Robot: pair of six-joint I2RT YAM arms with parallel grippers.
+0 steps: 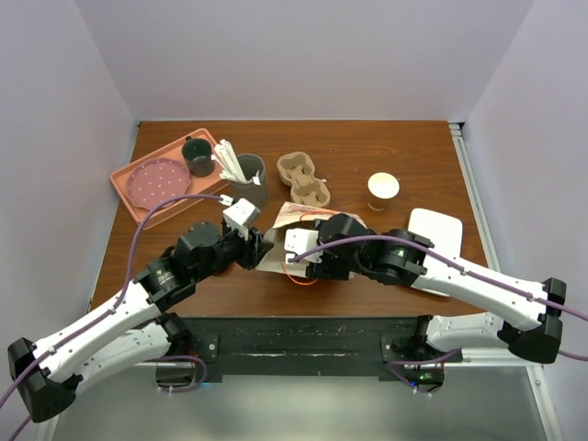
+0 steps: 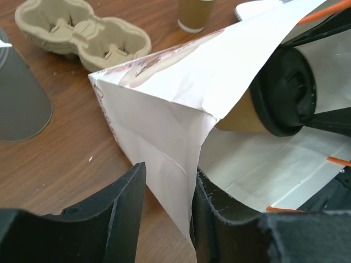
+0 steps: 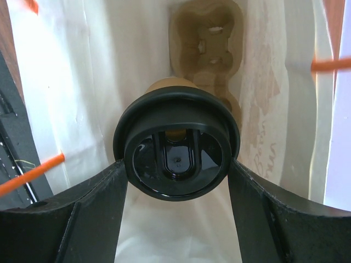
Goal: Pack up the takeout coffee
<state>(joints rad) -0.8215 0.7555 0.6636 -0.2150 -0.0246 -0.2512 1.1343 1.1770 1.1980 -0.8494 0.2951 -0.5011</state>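
Observation:
The takeout coffee (image 3: 178, 148), a tan cup (image 2: 241, 118) with a black lid, lies on its side inside the mouth of a white paper bag (image 2: 164, 104). My right gripper (image 3: 175, 164) is shut on it, one finger on each side of the lid. In the top view the right gripper (image 1: 299, 250) reaches into the bag (image 1: 292, 219) from the right. My left gripper (image 2: 169, 172) is open, and the bag's folded edge stands between its jaws. The paper lies against the right finger and clear of the left one. In the top view the left gripper (image 1: 257, 246) sits at the bag's left side.
A cardboard cup carrier (image 1: 303, 179) lies behind the bag. A lidless paper cup (image 1: 383, 188) stands to the back right, with a white plate (image 1: 434, 230) nearer. A pink tray (image 1: 156, 179), a dark mug (image 1: 197, 156) and a grey tumbler with utensils (image 1: 246, 175) are at the back left.

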